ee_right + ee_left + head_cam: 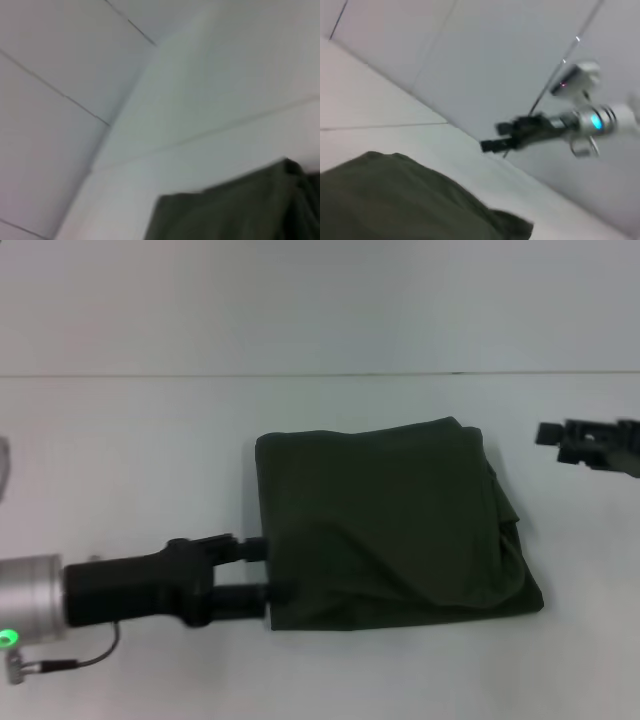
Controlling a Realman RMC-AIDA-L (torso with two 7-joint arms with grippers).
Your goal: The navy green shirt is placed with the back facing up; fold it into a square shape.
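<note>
The navy green shirt [385,520] lies folded into a rough square in the middle of the white table, with loose layers bunched along its right edge. It also shows in the left wrist view [395,200] and the right wrist view [235,210]. My left gripper [262,570] is at the shirt's near left edge, fingers apart, the lower finger [275,591] above the fabric edge. My right gripper [553,440] hangs open and empty to the right of the shirt, apart from it. It also shows in the left wrist view [490,136].
The white table [130,440] runs back to a pale wall. A grey object [3,468] shows at the far left edge. A thin cable [70,660] hangs under my left wrist.
</note>
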